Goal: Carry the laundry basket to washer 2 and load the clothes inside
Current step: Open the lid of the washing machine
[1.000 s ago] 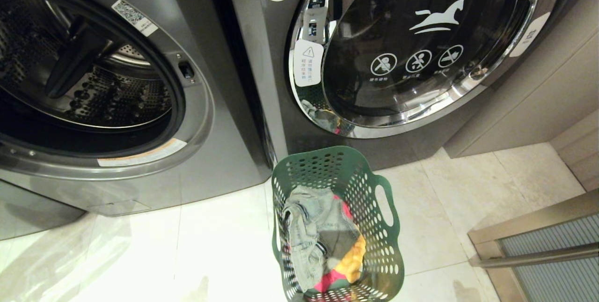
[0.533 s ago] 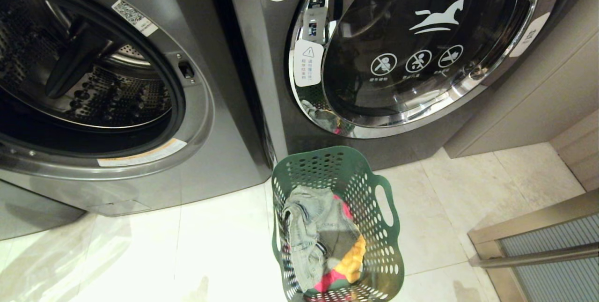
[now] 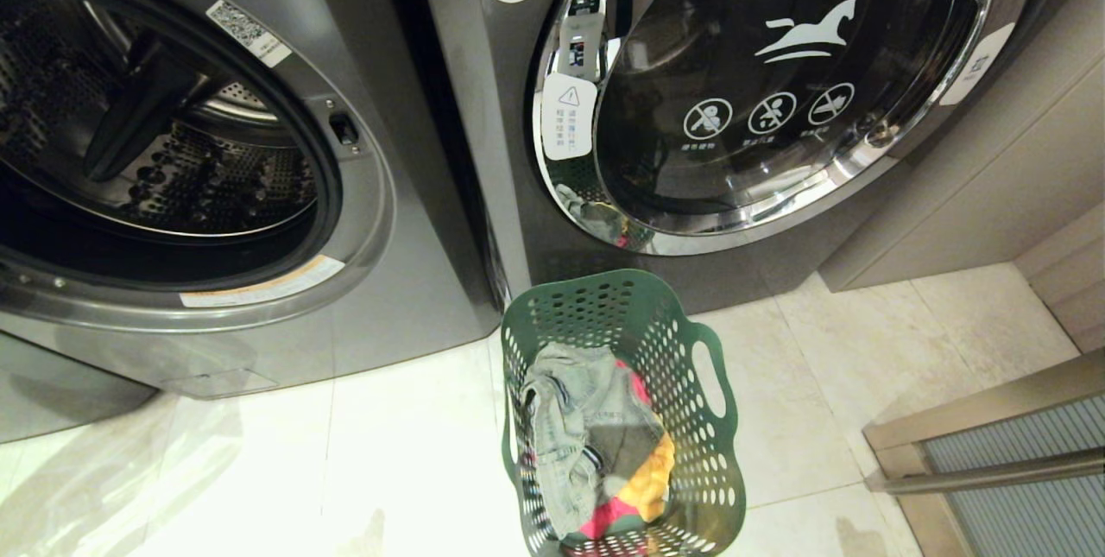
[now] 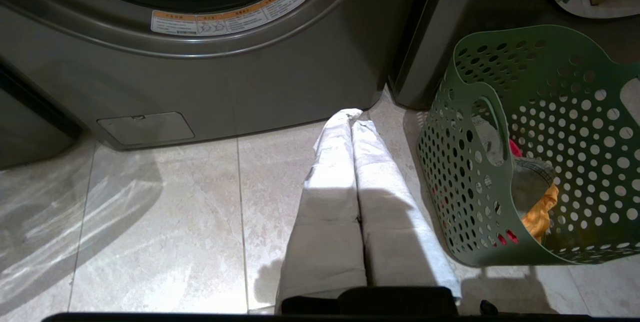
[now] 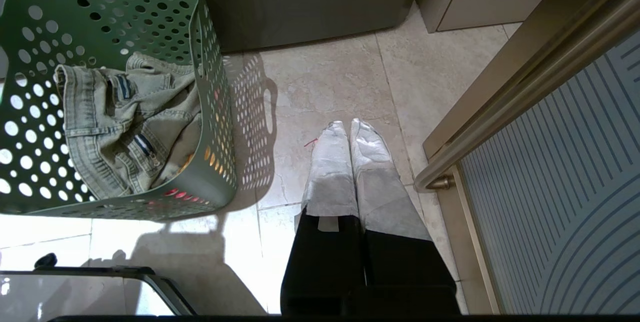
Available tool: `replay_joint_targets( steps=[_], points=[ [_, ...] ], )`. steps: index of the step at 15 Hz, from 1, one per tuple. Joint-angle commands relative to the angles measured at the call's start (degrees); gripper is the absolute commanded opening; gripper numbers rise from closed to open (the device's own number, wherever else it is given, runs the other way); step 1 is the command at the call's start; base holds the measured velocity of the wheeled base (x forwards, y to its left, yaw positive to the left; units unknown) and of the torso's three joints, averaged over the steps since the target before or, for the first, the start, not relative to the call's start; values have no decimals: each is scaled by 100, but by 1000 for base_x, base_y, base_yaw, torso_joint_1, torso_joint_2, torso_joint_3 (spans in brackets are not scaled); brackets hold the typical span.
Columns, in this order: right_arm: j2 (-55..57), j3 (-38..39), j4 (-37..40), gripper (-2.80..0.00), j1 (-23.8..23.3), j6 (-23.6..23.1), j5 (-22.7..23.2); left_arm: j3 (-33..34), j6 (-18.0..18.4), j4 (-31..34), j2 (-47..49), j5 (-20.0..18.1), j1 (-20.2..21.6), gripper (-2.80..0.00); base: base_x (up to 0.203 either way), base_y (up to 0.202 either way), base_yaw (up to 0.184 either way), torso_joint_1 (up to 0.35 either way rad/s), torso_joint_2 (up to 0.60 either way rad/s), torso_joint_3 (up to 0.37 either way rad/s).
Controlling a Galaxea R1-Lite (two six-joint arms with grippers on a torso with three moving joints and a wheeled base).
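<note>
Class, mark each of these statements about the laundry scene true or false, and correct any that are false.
1. The laundry basket stands on the floor in front of the washers. True.
2. The clothes already lie inside the washer drum. False: they are in the basket, with the denim piece on top.
3. The left washer has its drum exposed; the washer with the horse logo has its glass door across the opening. True.
4. The left gripper holds the basket's handle. False: it is shut, empty and beside the basket.
5. The right gripper is shut over bare floor tile. True.
</note>
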Motion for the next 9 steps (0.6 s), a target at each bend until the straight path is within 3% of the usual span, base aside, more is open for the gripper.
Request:
replay_joint_targets(
  steps=[1,4,9],
  points=[
    [1,0,-2,-280,0,-2,5,229,5,-5,9,3,1,-280,0,0,0,0,0,0],
    [1,0,-2,-280,0,-2,5,229,26,-5,9,3,1,-280,0,0,0,1,0,49],
    [7,0,-2,-280,0,-2,5,229,26,-5,9,3,1,-280,0,0,0,5,2,184]
  ],
)
